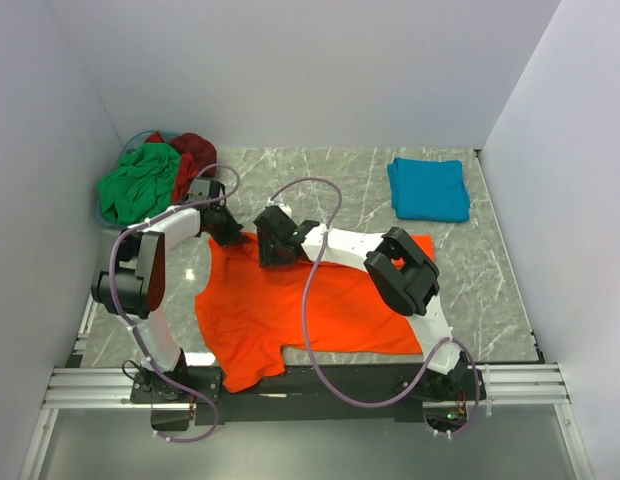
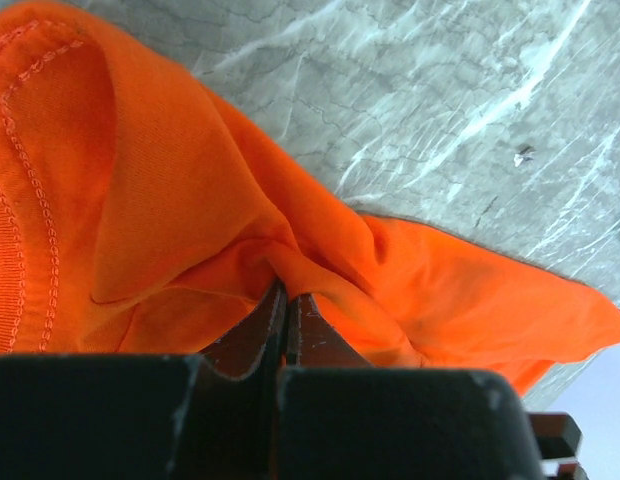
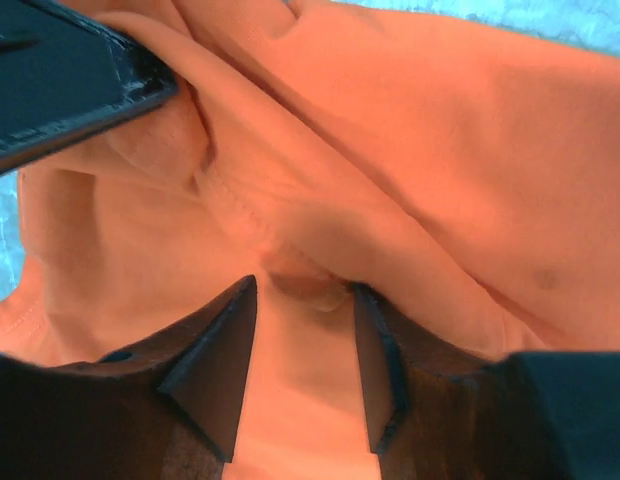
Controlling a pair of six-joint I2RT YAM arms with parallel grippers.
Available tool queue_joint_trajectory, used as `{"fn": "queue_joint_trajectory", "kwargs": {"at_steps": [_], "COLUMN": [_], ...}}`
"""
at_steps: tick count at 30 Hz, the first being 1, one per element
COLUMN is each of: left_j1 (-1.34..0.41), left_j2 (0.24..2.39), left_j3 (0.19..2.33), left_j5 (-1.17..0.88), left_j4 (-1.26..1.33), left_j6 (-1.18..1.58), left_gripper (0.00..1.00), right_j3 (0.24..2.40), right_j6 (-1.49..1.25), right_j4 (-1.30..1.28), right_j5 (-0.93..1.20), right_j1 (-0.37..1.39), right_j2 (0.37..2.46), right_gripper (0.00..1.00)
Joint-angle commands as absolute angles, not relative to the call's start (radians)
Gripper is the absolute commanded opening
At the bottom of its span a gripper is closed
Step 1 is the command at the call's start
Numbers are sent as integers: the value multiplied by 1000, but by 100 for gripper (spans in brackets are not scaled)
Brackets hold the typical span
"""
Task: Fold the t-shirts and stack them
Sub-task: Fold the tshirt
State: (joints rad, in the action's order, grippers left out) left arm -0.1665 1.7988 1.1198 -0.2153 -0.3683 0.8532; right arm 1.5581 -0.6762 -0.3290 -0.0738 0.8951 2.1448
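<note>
Orange t-shirt spread centre frame. Left gripper pinched shut on its upper-left edge. Right gripper half open astride a fold: seat cloth deeper before you close.

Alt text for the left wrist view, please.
The left gripper is shut on a bunched fold of the orange shirt, seen close up. Grey marbled table fills the background above it.
</note>
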Motion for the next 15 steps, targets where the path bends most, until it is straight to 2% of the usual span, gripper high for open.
{"fn": "queue_joint_trajectory", "kwargs": {"at_steps": [1, 2, 4, 5, 7, 8, 11, 15], "left_j1": [-161, -161, -161, -161, -163, -161, -161, -161], "left_j2": [1776, 1775, 1772, 1773, 1772, 1767, 1749, 1715], "left_j3": [1103, 1101, 1100, 1101, 1101, 1100, 1086, 1071], "left_j5": [-209, -209, -212, -212, -215, -218, -215, -207], "left_j4": [-345, -344, -342, -342, -344, -345, -341, -348], "left_j6": [853, 853, 853, 853, 853, 854, 859, 862], "left_gripper": [0, 0, 1, 0, 0, 0, 0, 0], "right_j3": [1612, 1615, 1605, 1592, 1588, 1588, 1591, 1563], "right_j6": [-689, -690, -690, -690, -686, -683, -667, -650], "right_j4": [-391, -396, -382, -376, -368, -370, -380, -376], "right_j5": [-141, -150, -175, -182, -198, -202, -209, -195], "right_j1": [911, 911, 913, 916, 916, 916, 916, 919], "right_j2": [2166, 2167, 2151, 2143, 2125, 2120, 2099, 2043], "right_gripper": [47, 40, 34, 26, 18, 9, 0, 0]}}
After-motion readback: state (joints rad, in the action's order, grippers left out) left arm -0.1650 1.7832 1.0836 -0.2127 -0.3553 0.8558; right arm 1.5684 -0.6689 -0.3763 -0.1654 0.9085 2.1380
